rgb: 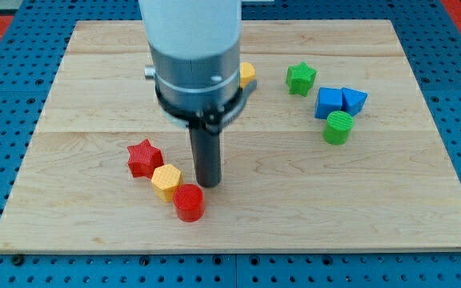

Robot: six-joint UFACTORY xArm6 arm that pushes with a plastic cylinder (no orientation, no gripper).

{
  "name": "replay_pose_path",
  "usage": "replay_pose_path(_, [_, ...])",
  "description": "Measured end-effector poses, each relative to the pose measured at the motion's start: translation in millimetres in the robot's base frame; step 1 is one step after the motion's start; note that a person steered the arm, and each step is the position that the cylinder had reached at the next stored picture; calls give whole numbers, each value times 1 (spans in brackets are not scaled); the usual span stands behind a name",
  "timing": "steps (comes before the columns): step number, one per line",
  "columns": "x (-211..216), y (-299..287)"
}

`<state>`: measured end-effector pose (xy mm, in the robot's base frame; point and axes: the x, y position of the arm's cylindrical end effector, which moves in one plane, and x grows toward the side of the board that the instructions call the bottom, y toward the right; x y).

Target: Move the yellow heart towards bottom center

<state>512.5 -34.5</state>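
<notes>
So the setup is a pale wooden worktop (422, 200) sitting on a blue pegboard base. There's no hand on this rig to be apart or together, just a dark rod, and my tip (208, 184) sits a bit left of bottom center, just beside the red cylinder (189, 202) and the yellow hexagon (166, 182), with the red star (144, 158) touching that hexagon on its upper left.

The yellow heart (247, 74), or what I take to be it, is a yellow block mostly hidden behind the arm's housing near the top middle; the shape can't really be made out.

Off to the view's right are a green star (301, 78), a blue cube (329, 102), a blue triangle (354, 100) and a green cylinder (338, 127).

Progress-wise, I'd say the job isn't done: the heart is way up top, and my tip isn't near it.
</notes>
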Motion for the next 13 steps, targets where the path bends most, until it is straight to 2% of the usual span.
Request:
replay_pose_path(1, [-64, -34])
replay_pose_path(2, [-38, -104])
replay_pose_path(3, [-8, -77])
replay_pose_path(4, [-44, -75])
replay_pose_path(6, [-129, 75])
replay_pose_path(7, [-165, 53])
replay_pose_path(8, [-161, -34])
replay_pose_path(10, [-174, -11])
replay_pose_path(11, [-253, -36])
replay_pose_path(12, [-248, 44])
replay_pose_path(13, [-169, 0])
